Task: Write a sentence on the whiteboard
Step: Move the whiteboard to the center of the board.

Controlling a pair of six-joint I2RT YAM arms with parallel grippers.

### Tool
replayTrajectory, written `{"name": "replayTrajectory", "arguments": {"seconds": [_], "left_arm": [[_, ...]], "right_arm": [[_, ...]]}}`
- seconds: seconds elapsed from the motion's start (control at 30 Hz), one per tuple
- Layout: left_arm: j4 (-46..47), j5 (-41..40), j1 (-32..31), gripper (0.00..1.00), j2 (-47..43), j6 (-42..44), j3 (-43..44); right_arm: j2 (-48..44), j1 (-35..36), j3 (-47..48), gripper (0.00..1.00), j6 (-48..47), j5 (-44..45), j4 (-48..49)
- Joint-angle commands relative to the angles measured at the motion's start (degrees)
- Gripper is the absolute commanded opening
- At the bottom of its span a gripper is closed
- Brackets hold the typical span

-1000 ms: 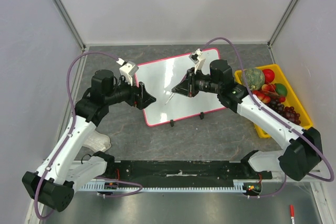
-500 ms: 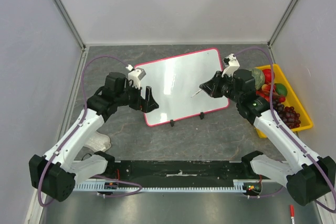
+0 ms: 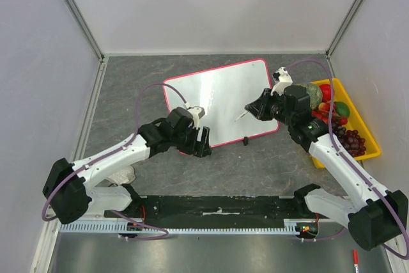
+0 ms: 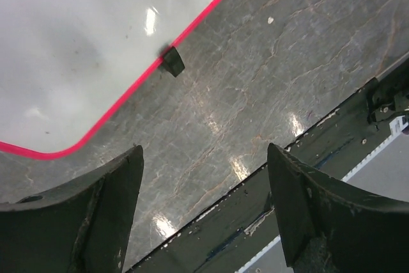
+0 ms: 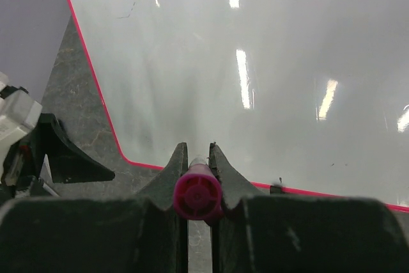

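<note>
The left pincer (image 3: 202, 145) stands open and empty at the near left corner of the one whiteboard (image 3: 217, 94). The right pincer (image 3: 250, 109) grips one marker (image 5: 198, 196) over the board's right side. The board lies mid-counter (image 3: 128, 81), with one black clip (image 3: 245, 140) visible.

Bright and even all over, lit from above. Long white glare streaks on the whiteboard (image 5: 287, 62) and small shiny spots on the gray table (image 4: 255, 113). Only soft, faint shadows under the arms. Sharp and clear from the top. Up close, blurry dark fingers (image 4: 77, 222) and a fuzzy pink marker (image 5: 197, 195).
</note>
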Motion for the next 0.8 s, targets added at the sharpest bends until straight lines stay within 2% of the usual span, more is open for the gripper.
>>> {"name": "replayTrajectory", "arguments": {"seconds": [0.0, 0.3, 0.6, 0.77], "left_arm": [[3.0, -8.1, -4.1, 0.81, 2.4, -10.6, -1.4], [6.3, -15.6, -9.5, 0.60, 12.9, -17.5, -2.3], [11.3, -23.8, -11.4, 0.52, 21.2, -22.2, -2.8], [12.2, -26.2, -12.1, 0.51, 26.1, -23.3, -1.6]], "right_arm": [[-0.2, -0.3, 1.8, 0.00, -1.3, 0.7, 0.8], [-1.2, -0.6, 2.1, 0.00, -2.3, 0.9, 0.6], [-1.6, -1.1, 4.2, 0.00, -5.5, 1.4, -1.7], [-1.3, -1.3, 4.8, 0.00, -6.6, 1.4, -2.4]]}}
